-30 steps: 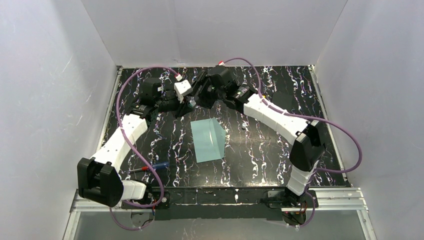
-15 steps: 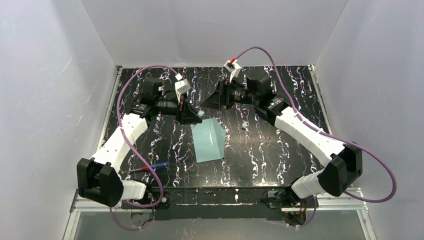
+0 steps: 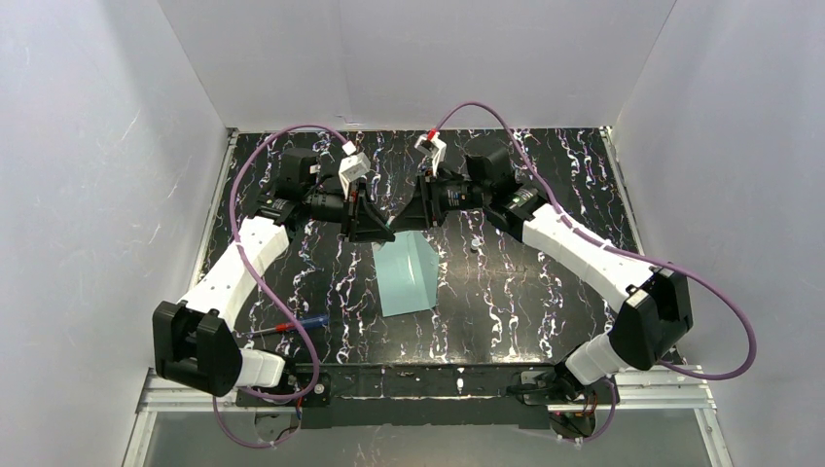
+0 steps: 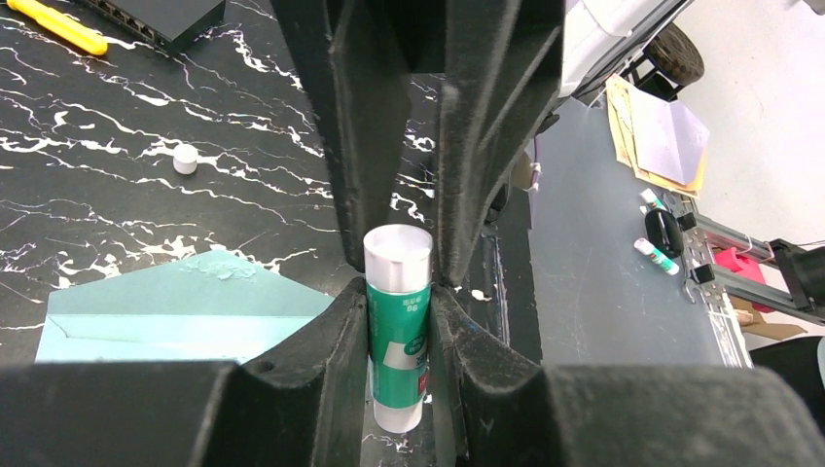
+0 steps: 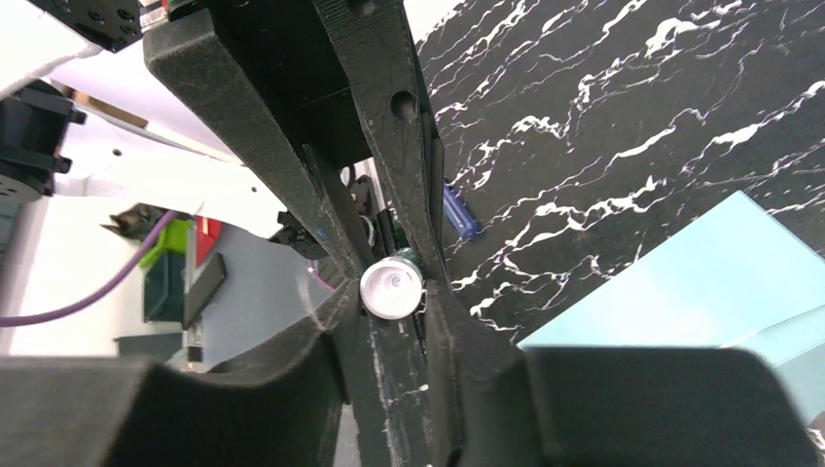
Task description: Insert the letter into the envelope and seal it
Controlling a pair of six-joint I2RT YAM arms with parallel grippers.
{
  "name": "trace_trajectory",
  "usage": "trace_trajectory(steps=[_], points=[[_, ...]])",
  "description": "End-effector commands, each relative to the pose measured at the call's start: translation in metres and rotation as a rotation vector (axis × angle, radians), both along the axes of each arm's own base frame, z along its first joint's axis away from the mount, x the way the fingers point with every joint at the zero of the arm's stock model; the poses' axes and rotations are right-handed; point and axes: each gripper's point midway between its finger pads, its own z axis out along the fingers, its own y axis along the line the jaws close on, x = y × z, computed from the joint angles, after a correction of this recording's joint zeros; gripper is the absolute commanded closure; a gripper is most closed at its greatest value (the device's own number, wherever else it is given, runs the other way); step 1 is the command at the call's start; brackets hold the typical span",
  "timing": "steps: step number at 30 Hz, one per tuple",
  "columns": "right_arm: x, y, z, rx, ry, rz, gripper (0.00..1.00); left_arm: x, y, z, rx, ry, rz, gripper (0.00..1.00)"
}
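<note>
left end effector (image 4: 399, 297) clamped on green glue stick (image 4: 398, 341), upper centre of top view, above envelope (image 3: 406, 272) on surface (image 3: 525, 282). right end effector (image 5: 387, 297) straddles stick's white end, can't tell if gripping.

You are looking down on a black table (image 3: 545, 282) veined with white, like marble. Near its middle a pale teal envelope (image 3: 407, 275) lies flat, long side running away from you. A small white cap (image 3: 474, 243) stands just right of the envelope's far end, not touching it. Toward the near left, well apart from the envelope, lies a thin tool (image 3: 292, 327) with a red end and a blue end. The left wrist view also shows a yellow stick (image 4: 58, 26) beside a black block (image 4: 161, 12).
</note>
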Motion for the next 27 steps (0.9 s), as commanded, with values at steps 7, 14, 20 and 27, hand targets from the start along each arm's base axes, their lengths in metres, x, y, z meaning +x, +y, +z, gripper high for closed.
trace_trajectory(steps=[7,14,20,27], points=[[0.029,0.009,0.0,0.012,0.021,-0.144,0.97,0.001,0.002,0.007,0.009,-0.089,0.003,1.0],[0.074,0.009,-0.015,-0.017,0.259,-0.466,0.99,0.047,0.03,-0.044,0.288,-0.372,0.202,1.0],[0.106,0.013,-0.026,-0.063,0.521,-0.703,0.99,0.076,0.046,-0.062,0.412,-0.61,0.243,1.0],[0.116,0.02,-0.025,-0.099,0.647,-0.766,0.72,0.076,0.034,-0.071,0.357,-0.53,0.214,1.0]])
